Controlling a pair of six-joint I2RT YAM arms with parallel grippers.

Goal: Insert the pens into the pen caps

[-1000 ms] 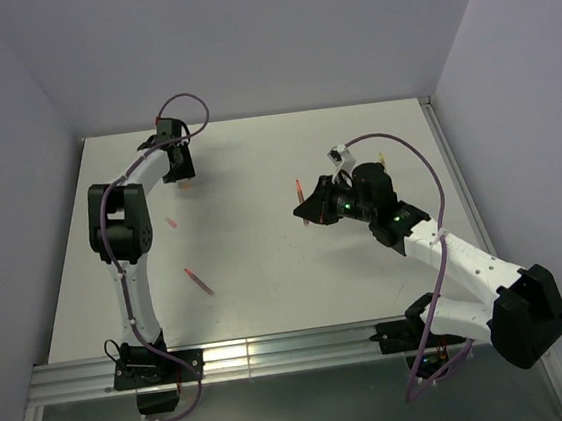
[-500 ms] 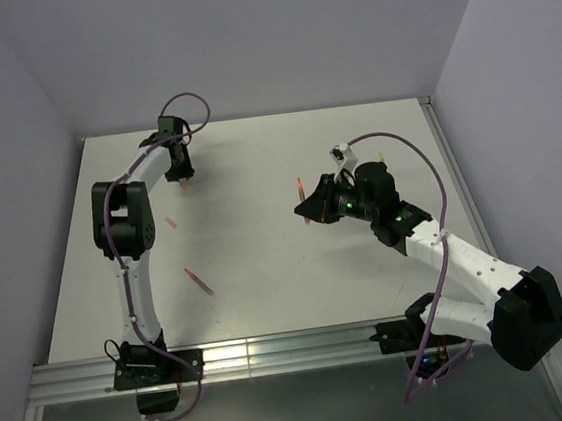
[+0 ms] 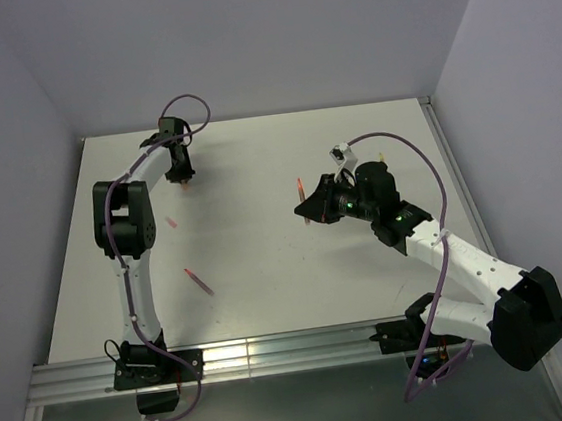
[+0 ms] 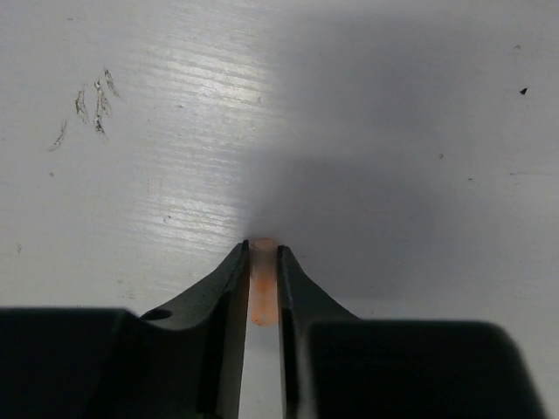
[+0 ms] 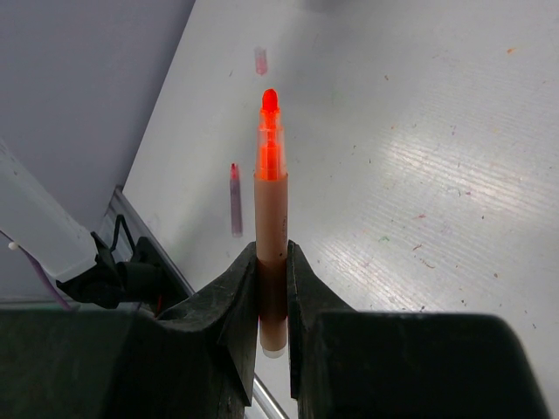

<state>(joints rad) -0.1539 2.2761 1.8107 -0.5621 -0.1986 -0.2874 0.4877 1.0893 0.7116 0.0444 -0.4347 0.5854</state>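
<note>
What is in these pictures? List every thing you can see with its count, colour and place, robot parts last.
held pen: one, pale barrel with red tip, in the right gripper
loose pen: one, red, lying on the table, left side
held cap: one, pale orange, in the left gripper
loose cap: one, pink, beyond the loose pen
table: one, white, scuffed
left arm, right arm: two, white and black, bases at near edge
left gripper, right gripper: two, black, both shut
</note>
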